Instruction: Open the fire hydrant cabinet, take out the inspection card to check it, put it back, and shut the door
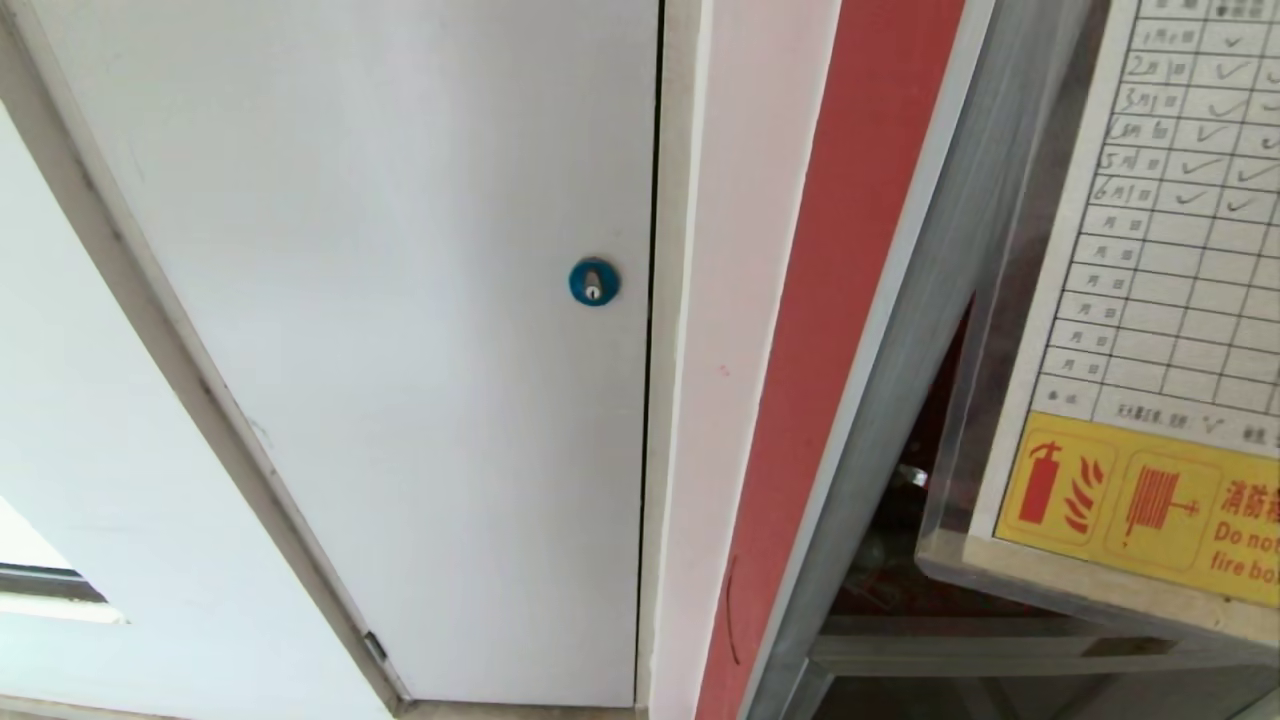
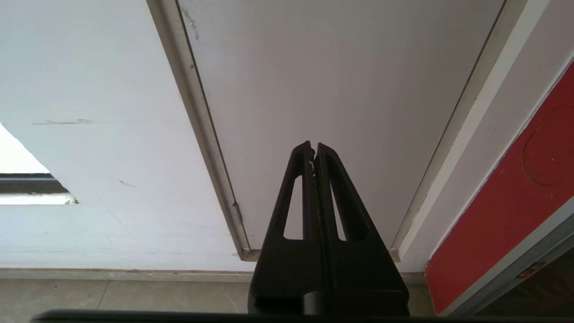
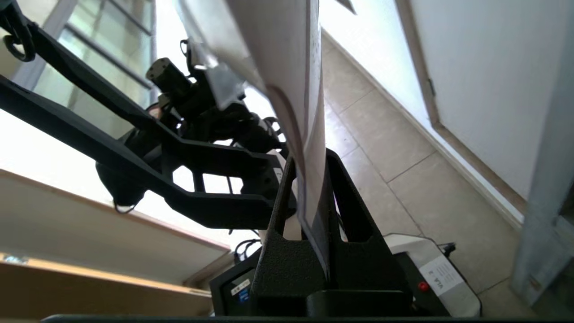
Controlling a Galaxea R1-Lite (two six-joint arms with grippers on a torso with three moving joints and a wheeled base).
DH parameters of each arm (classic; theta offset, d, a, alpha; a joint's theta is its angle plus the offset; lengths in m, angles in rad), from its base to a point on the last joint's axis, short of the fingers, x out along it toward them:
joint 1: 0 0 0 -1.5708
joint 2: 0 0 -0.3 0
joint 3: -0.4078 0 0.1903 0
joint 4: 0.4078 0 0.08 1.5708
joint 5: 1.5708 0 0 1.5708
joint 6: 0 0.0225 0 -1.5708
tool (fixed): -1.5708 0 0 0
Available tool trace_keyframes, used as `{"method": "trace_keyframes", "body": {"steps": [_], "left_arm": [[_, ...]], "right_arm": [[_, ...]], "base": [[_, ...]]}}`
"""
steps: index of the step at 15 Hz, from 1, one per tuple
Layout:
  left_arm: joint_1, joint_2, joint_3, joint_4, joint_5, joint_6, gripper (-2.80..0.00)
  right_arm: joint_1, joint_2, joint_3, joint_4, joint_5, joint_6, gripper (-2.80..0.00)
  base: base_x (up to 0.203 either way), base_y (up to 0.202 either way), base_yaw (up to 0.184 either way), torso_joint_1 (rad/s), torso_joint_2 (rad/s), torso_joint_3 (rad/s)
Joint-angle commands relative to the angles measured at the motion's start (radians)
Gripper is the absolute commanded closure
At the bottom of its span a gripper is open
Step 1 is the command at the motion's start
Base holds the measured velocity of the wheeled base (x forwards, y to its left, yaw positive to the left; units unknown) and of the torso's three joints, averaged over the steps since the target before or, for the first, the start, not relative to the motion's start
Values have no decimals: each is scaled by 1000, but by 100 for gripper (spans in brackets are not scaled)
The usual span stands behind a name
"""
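Black right pincer [image 3: 314, 179] is clamped tight on the inspection card [image 3: 287, 67], gripping its lower edge, so the card stands up out of the fingers. In the head view the card [image 1: 1160, 300] sits at the right edge, held up in front of the fire hydrant cabinet [image 1: 850, 300], printed face toward the camera; the pincer itself is out of that view. Looks like the checking step, card out and being read.

To do it well: keep the grip firm, hold the card flat to the head camera and steady, don't let it flex or twist. Keep it off the silver frame [image 1: 900, 350] when you go back in.

Card is thin, stiff, in a clear glossy sleeve; white grid with handwritten ticks, yellow strip with red pictograms at the bottom. Cabinet side is smooth red metal, frame brushed aluminium. Whether the door is open, can't tell here.

Left pincer [image 2: 314, 148] is parked, fingers fully together, holding nothing, pointing at the plain white panel [image 1: 400, 300] with its round blue lock [image 1: 594, 282]. Floor [image 3: 394, 148] is beige tile.
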Motion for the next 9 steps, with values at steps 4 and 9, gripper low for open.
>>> {"method": "trace_keyframes", "body": {"steps": [4,9], "left_arm": [[0,1,0,0,0,0,0],[0,1,0,0,0,0,0]], "right_arm": [[136,134,20,-101,5,4,0],[196,218,53,-210,5,5,0]], "base": [[0,0,0,0,0,0],[0,0,0,0,0,0]]}}
